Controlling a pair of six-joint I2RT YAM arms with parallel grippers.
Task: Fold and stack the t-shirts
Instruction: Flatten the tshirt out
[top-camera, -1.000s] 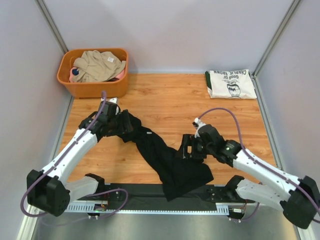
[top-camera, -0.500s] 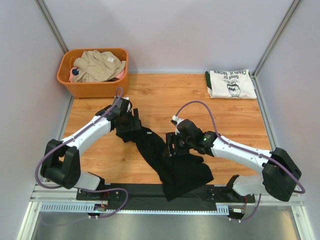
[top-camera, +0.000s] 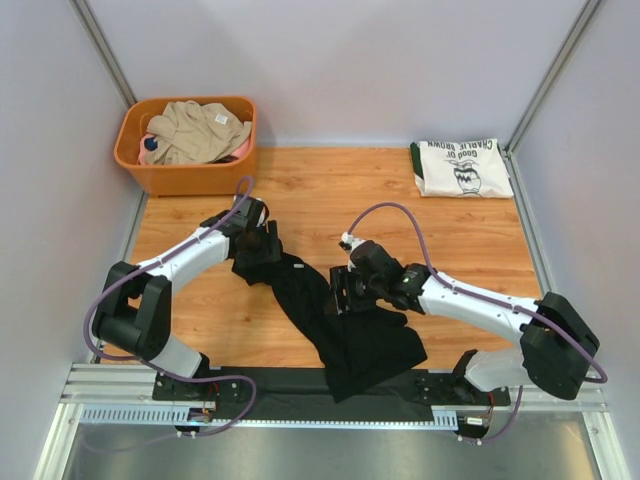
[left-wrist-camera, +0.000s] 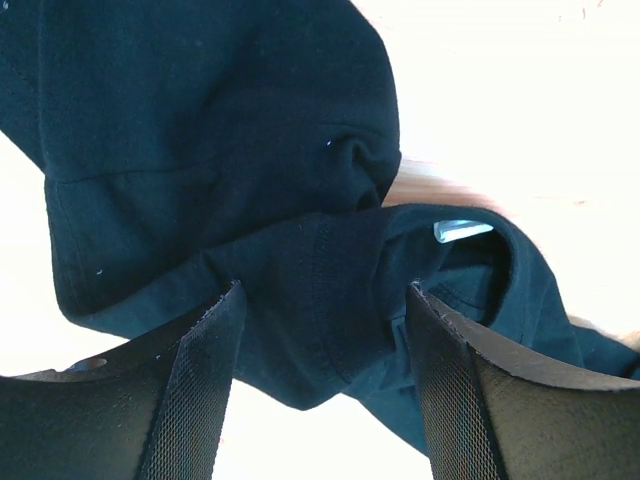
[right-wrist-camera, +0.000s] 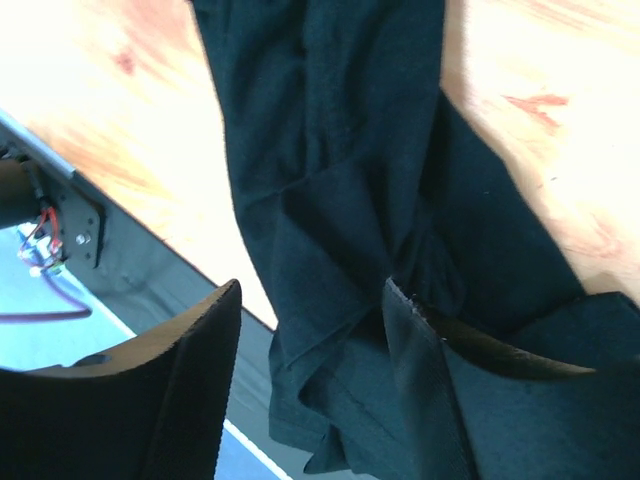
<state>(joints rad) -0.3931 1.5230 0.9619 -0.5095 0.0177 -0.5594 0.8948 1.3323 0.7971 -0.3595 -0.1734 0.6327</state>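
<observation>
Now reaching farther inward, both jaws open, straddling the black t-shirt (top-camera: 365, 345).

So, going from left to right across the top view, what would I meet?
Basket → left gripper → right gripper → white tee. The black tee spans both grippers, so it is left out.

You have bare table (top-camera: 330, 195) to pass over between the basket (top-camera: 185, 180) at far left and the white tee (top-camera: 462, 168) at far right. The black tee (top-camera: 345, 335) sprawls across the middle, the left arm (top-camera: 190, 255) and right arm (top-camera: 470, 300) reaching into it; walls (top-camera: 60, 150) hem each side.
</observation>
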